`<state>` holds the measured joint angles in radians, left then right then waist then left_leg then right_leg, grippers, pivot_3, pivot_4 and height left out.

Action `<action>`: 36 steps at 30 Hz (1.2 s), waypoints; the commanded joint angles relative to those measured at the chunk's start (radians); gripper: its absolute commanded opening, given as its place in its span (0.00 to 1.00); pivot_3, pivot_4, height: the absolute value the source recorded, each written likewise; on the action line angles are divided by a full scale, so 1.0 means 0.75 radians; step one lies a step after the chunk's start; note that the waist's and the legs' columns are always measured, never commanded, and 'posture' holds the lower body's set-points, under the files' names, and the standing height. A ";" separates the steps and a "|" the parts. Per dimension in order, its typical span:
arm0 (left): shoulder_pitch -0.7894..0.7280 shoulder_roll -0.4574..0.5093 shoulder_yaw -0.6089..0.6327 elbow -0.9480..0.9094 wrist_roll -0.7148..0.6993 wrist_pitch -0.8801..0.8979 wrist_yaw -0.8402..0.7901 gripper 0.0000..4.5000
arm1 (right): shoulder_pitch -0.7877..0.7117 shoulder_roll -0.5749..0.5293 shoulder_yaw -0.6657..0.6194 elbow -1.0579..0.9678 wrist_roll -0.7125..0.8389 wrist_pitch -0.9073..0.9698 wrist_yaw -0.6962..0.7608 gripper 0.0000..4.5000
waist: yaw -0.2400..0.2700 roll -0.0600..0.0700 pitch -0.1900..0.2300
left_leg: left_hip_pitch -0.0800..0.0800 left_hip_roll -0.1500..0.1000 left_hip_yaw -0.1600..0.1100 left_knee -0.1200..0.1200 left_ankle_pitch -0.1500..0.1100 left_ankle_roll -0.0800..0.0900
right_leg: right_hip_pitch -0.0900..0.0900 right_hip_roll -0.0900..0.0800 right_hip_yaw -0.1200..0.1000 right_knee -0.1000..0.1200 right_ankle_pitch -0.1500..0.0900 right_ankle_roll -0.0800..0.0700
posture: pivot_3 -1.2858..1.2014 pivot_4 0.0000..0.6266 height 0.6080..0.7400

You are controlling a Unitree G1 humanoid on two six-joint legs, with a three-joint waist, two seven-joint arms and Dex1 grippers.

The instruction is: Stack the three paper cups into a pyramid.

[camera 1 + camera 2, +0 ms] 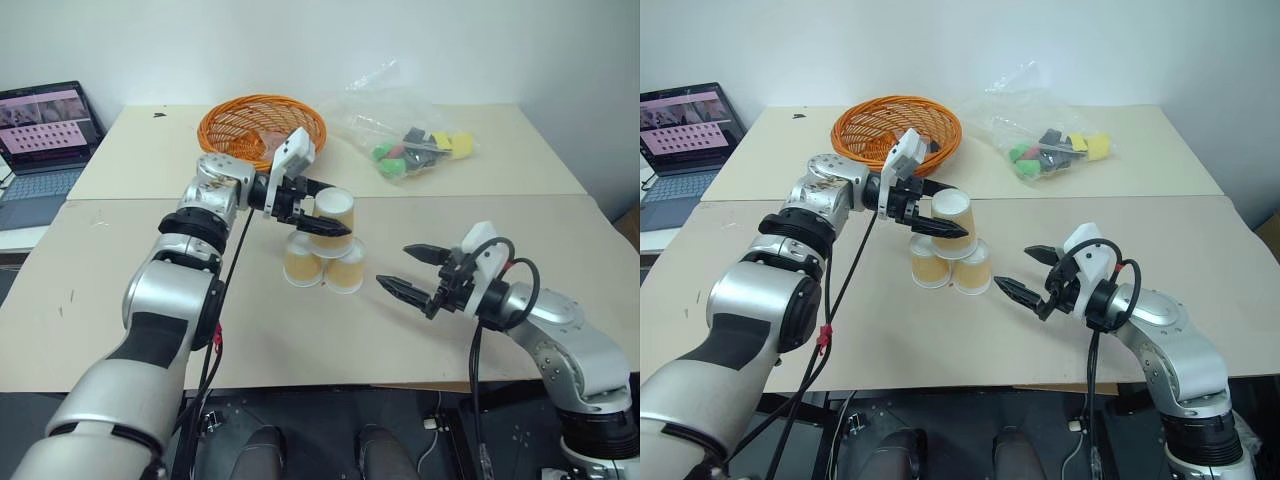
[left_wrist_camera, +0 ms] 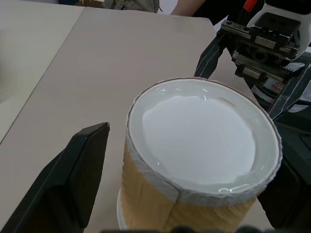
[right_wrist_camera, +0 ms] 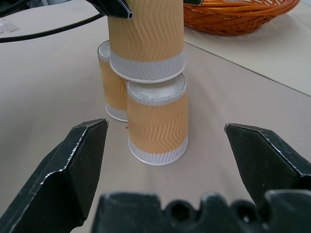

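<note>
Three paper cups (image 3: 156,121) pyramid-stacked, orange basket (image 3: 238,17) behind, gripper (image 3: 165,141) spread

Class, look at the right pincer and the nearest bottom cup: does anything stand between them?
Nothing visible does. The right pincer is open and faces the nearest bottom cup across bare table. The top cup rests above, between the left pincer's fingers.

Open table (image 1: 180,330) in front of the cups (image 1: 322,245), left and right alike. Right gripper (image 1: 415,270) a short way right of the stack, fingers spread, bare table between. Left gripper (image 1: 318,205) straddling the top cup (a slim gap beside one finger (image 2: 73,170)). Behind the stack, basket (image 1: 225,120) and bag (image 1: 410,140) sit well back on the table.
</note>
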<state>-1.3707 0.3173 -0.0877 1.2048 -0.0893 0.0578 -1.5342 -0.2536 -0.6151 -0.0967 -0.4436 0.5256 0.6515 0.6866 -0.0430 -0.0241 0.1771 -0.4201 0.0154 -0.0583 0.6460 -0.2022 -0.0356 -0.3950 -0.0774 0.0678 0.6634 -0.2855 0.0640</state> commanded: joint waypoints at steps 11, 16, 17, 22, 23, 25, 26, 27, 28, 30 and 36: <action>-0.097 0.040 0.068 -0.055 -0.009 0.039 -0.072 0.98 | -0.025 -0.007 -0.019 -0.005 0.011 -0.030 0.009 1.00 | 0.000 0.000 0.000 | 0.000 0.000 0.000 0.000 0.000 0.000 | 0.000 0.000 0.000 0.000 0.000 0.000 | 0.52 0.24 1.00; -0.104 0.049 0.085 -0.076 -0.016 0.050 -0.081 0.98 | -0.052 0.002 -0.001 0.027 0.000 -0.045 0.018 1.00 | -0.002 0.000 0.000 | 0.000 0.000 0.000 0.000 0.000 0.000 | 0.000 0.000 0.000 0.001 0.000 0.000 | 0.52 0.24 1.00; -0.113 0.052 0.098 -0.080 -0.029 0.068 -0.079 0.98 | -0.057 0.003 0.002 0.035 -0.002 -0.048 0.022 1.00 | -0.002 0.000 0.000 | 0.000 0.000 0.000 0.000 0.000 0.000 | 0.000 0.000 0.000 0.001 0.000 0.000 | 0.52 0.24 1.00; -0.153 0.073 0.229 -0.131 -0.147 0.204 -0.009 0.98 | -0.068 -0.002 0.012 0.047 -0.008 -0.057 0.033 1.00 | -0.001 0.000 0.000 | 0.000 0.000 0.000 0.000 0.000 0.000 | 0.000 0.000 0.000 0.001 0.000 0.000 | 0.52 0.24 1.00; -0.165 0.083 0.299 -0.150 -0.206 0.252 0.065 0.98 | -0.070 -0.005 0.011 0.047 -0.008 -0.057 0.035 1.00 | -0.001 0.000 0.000 | 0.000 0.000 0.000 0.000 0.000 0.000 | 0.000 0.000 0.000 0.001 0.000 0.000 | 0.52 0.24 1.00; -0.165 0.095 0.439 -0.203 -0.316 0.342 0.260 0.98 | -0.069 -0.010 0.006 0.044 -0.009 -0.056 0.039 1.00 | -0.003 0.000 0.000 | 0.000 0.000 0.000 0.001 0.000 0.000 | 0.000 0.000 0.000 0.001 0.000 0.000 | 0.52 0.24 1.00; -0.145 0.096 0.501 -0.251 -0.363 0.390 0.368 0.98 | -0.064 -0.014 0.000 0.041 -0.007 -0.056 0.041 1.00 | -0.004 0.000 0.000 | -0.001 0.000 -0.001 0.001 0.000 0.000 | 0.000 0.000 0.000 0.001 0.000 0.000 | 0.52 0.24 1.00; -0.113 0.096 0.552 -0.316 -0.404 0.442 0.458 0.98 | -0.057 -0.019 -0.008 0.037 -0.005 -0.056 0.044 1.00 | -0.005 0.000 0.000 | 0.000 0.000 -0.001 0.001 0.000 0.000 | 0.000 0.000 0.000 0.001 0.000 0.000 | 0.52 0.24 1.00; -0.042 0.087 0.612 -0.445 -0.443 0.499 0.598 0.98 | -0.047 -0.026 -0.017 0.032 -0.003 -0.055 0.047 1.00 | -0.006 0.000 0.000 | 0.000 0.001 -0.001 0.002 0.000 0.000 | 0.000 0.000 0.000 0.002 0.000 0.000 | 0.52 0.24 1.00; 0.124 0.053 0.707 -0.744 -0.485 0.604 0.901 0.98 | -0.035 -0.040 -0.030 0.033 -0.007 -0.052 0.050 1.00 | -0.008 0.001 -0.001 | 0.001 0.001 -0.001 0.002 0.000 0.000 | 0.001 0.000 0.000 0.003 0.000 0.000 | 0.52 0.24 1.00; 0.615 0.004 0.914 -1.419 -0.466 0.776 1.575 0.98 | -0.119 -0.060 -0.061 0.183 -0.094 -0.047 -0.058 1.00 | -0.008 0.002 -0.002 | 0.008 0.002 0.000 0.003 0.000 0.000 | 0.004 0.000 0.003 0.005 0.000 0.000 | 0.52 0.24 1.00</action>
<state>-0.9313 0.3064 0.5516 0.2761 -0.4498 0.6328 -0.4709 -0.2992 -0.6526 -0.0974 -0.3431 0.4907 0.6395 0.6960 -0.0488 -0.0229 0.1759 -0.4144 0.0168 -0.0583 0.6481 -0.2022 -0.0357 -0.3918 -0.0774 0.0704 0.6668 -0.2852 0.0639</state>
